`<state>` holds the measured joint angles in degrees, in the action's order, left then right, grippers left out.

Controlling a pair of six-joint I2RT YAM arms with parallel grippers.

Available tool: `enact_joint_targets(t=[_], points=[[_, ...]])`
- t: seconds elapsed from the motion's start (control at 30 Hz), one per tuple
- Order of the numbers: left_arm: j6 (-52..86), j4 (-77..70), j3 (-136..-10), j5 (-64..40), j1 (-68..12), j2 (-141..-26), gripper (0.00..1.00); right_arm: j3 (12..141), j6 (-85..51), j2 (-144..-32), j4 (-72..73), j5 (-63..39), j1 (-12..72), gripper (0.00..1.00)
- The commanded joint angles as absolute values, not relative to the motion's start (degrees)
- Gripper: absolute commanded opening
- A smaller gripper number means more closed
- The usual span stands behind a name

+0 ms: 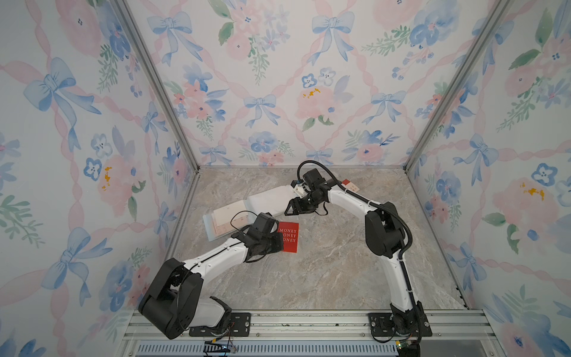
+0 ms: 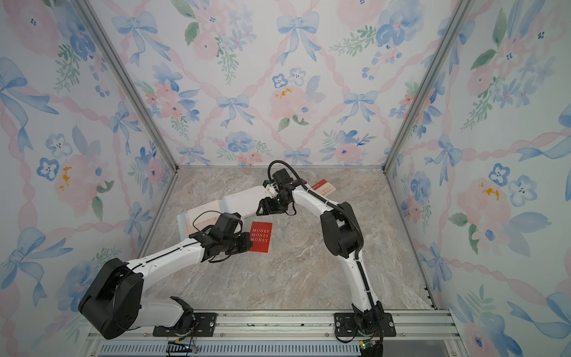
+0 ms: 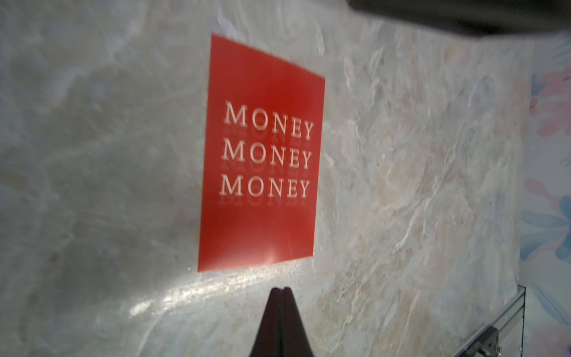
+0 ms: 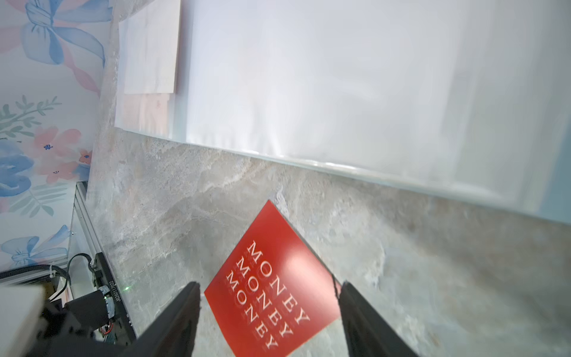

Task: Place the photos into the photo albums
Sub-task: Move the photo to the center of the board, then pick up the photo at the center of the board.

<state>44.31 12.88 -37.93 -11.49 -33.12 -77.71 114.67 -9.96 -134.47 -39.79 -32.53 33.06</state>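
Left part of the grey marble-patterned tabletop (image 1: 324,269): pale blue photo album (image 1: 267,197) with white sleeve pages, lying open and flat, slanting toward the back wall. Its left page holds cream printed cards (image 1: 227,218) under the clear sleeve. The right page looks plain white.

Left gripper (image 3: 279,292): black fingers pressed together with nothing between them, tip low over the table just short of one edge of the red rectangular card (image 3: 262,154) printed "MONEY MONEY MONEY" in white. Contact with the card: cannot tell. The card lies flat on the table, just in front of the album and apart from it.

Right gripper (image 4: 269,284): jaws spread wide and empty, over the album's front edge by the white page. The red card shows through the gap, farther off.

Behind the right arm, near the back wall: loose cards (image 1: 351,186), red and cream, overlapping on the table.
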Motion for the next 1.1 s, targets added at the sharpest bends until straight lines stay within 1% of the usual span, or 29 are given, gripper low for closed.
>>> enact_joint_targets(t=[0.0,0.13,0.37,0.63,0.97,1.07], points=[[48.59,13.89,-34.72,-15.38,-34.32,-76.65,0.05,120.06,-6.36,-139.48,-48.58,-33.74,33.46,0.72],[50.46,13.89,-33.40,-15.03,-35.48,-75.33,0.06,124.93,-4.92,-142.89,-50.38,-34.52,34.69,0.72],[49.62,13.62,-33.63,-9.23,-35.43,-79.76,0.06,130.29,-3.23,-147.39,-54.16,-34.47,35.86,0.72],[46.75,13.62,-36.41,-3.81,-34.87,-88.73,0.07,123.06,-1.71,-143.55,-54.34,-33.44,36.06,0.72],[42.92,13.51,-38.73,-0.57,-30.37,-91.75,0.07,108.60,-2.23,-134.81,-50.01,-33.09,34.92,0.72],[41.63,13.54,-38.76,-0.30,-29.67,-93.34,0.07,103.77,-3.34,-131.90,-47.74,-35.60,34.21,0.72]])
